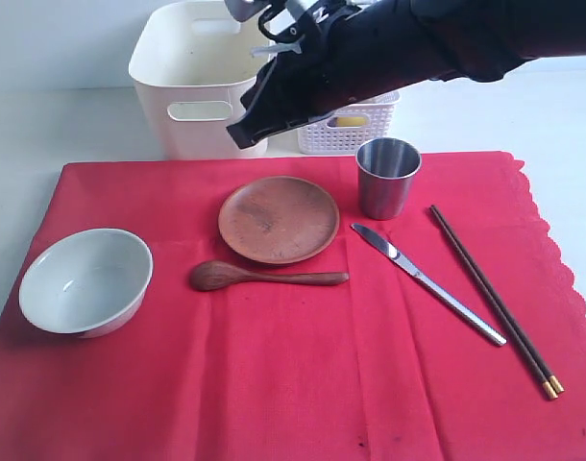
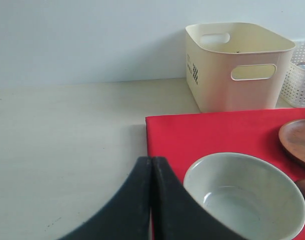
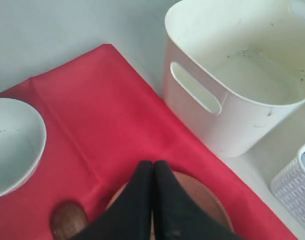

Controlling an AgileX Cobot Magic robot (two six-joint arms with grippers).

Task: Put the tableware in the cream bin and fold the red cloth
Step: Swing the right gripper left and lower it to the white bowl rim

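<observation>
Where the right tool (image 3: 152, 163) hangs: above the plate (image 1: 279, 219), closed tight, empty.
Left tool (image 2: 151, 159): closed too, holding nothing, at the cloth's (image 1: 274, 384) edge over the bench (image 2: 67, 150).
Bowl (image 1: 85, 280): on the cloth, just beside the left tool.
Bin (image 1: 192, 134): on the bench, just beyond the right tool.
Spoon (image 1: 264, 278), knife (image 1: 427, 283), cup (image 1: 387, 178), chopsticks (image 1: 493, 301): on the cloth, clear of both tools.
</observation>
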